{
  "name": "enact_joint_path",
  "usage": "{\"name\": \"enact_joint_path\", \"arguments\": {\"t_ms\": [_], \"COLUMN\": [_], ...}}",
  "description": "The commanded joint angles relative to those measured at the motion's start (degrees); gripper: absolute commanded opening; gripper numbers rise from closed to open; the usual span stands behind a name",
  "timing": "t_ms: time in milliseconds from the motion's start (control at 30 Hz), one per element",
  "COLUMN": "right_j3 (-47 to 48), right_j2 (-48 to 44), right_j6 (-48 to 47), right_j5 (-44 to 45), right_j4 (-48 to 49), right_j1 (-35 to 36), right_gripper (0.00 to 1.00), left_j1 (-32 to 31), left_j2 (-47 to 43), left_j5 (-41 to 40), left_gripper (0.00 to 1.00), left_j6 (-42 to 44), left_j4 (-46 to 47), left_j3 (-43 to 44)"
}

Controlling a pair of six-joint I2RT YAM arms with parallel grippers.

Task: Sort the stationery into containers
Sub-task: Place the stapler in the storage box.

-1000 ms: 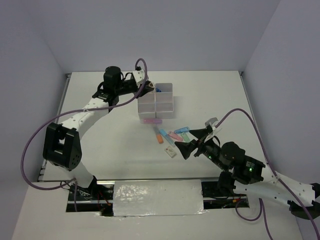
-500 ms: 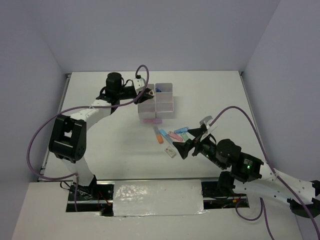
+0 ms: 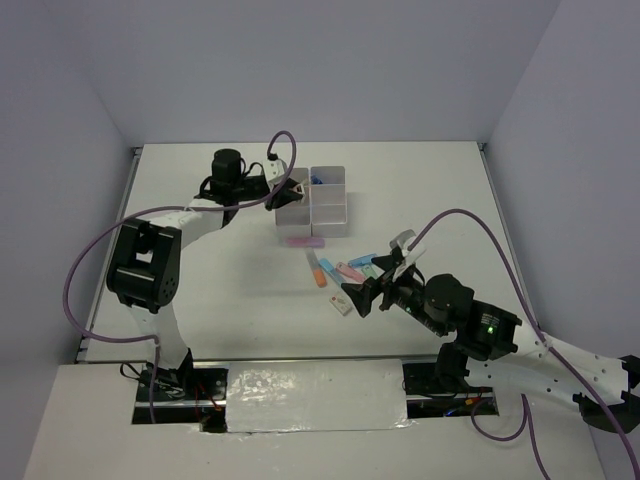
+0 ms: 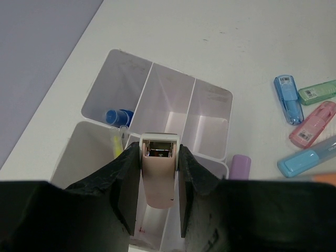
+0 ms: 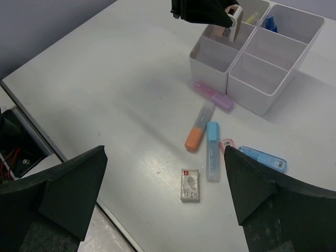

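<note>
My left gripper (image 3: 289, 191) is shut on a pale pink, eraser-like piece (image 4: 158, 176) and holds it over the middle compartment of the near row of the white six-compartment container (image 4: 212, 92), which also shows in the top view (image 3: 331, 216). A blue-capped bottle (image 4: 118, 116) and a yellow pen (image 4: 116, 147) lie in the left compartments. My right gripper (image 5: 164, 157) is open and empty, hovering above a white eraser (image 5: 190, 185). Orange (image 5: 198, 127), blue (image 5: 212, 151) and purple (image 5: 212, 96) markers lie between the eraser and the container (image 5: 247, 95).
More small pieces lie right of the container: blue (image 4: 287, 98), green (image 4: 317, 92) and pink (image 4: 313, 123) ones and a light blue marker (image 4: 310, 157). The table's near edge (image 5: 79, 173) runs in front of the eraser.
My left gripper has shifted slightly over the container with the pink piece. My right gripper has barely moved.
</note>
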Motion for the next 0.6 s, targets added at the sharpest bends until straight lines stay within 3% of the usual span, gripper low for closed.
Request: {"name": "enact_joint_path", "arguments": {"t_ms": [0,433,567], "right_j3": [2.53,1.65,1.83], "right_j2": [0.22,-0.39,-0.3], "right_j6": [-1.3,-2.26,-2.44], "right_j5": [-0.62,-3.87,-5.54], "right_j4": [1.43,2.49,2.49], "right_j1": [-0.15,-0.15,-0.15], "right_gripper": [1.0,1.0,1.0], "left_j1": [0.35,1.5,1.85], "left_j2": [0.53,4.39,3.78], "left_j5": [3.06,1.22,1.04], "left_gripper": [0.11,0.25,0.38], "left_j6": [0.94,-1.25,-5.82], "left_j4": [5.78,8.15,13.42], "left_j3": [0.13,0.49,-1.62]}}
